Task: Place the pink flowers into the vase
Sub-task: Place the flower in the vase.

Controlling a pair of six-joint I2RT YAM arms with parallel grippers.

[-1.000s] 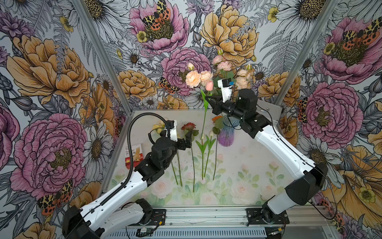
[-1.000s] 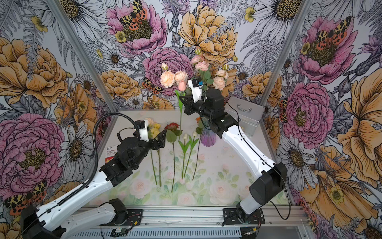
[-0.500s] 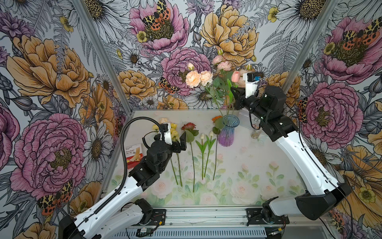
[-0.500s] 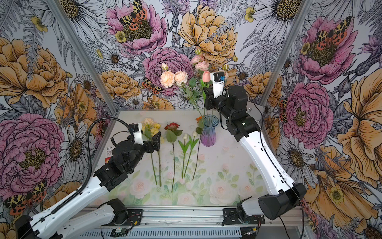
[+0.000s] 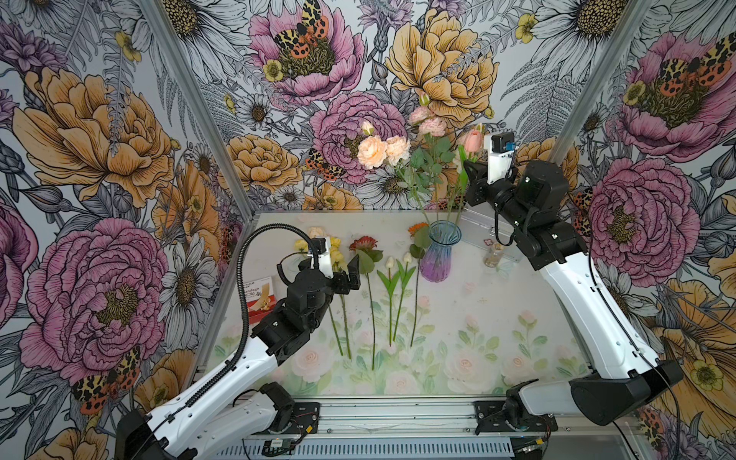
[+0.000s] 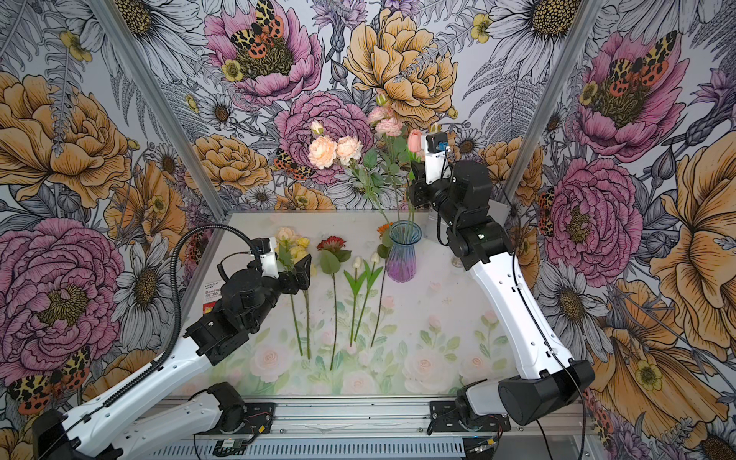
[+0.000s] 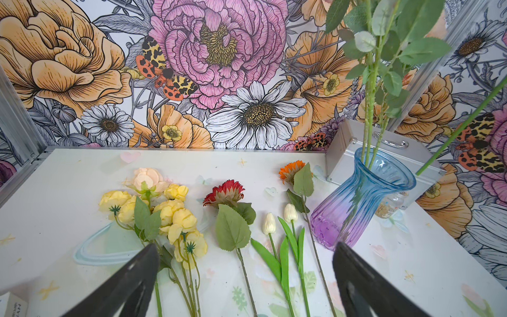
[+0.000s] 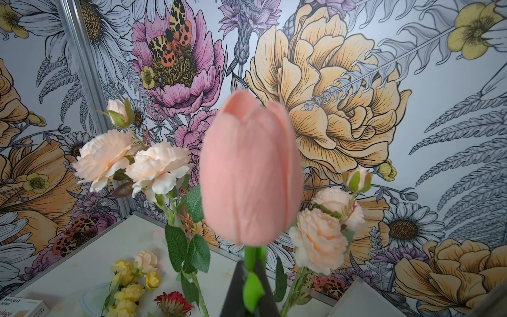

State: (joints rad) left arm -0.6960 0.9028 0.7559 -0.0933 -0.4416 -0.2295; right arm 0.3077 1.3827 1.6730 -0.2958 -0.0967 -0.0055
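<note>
Right tool: clamped on pink tulip stem, lower end slanting toward vase rim; left tool gaping, farther off.

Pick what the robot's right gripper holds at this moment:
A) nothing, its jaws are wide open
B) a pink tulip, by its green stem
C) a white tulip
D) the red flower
B: in the right wrist view, the right gripper is shut on the green stem just below the bloom of the pink tulip.
</note>
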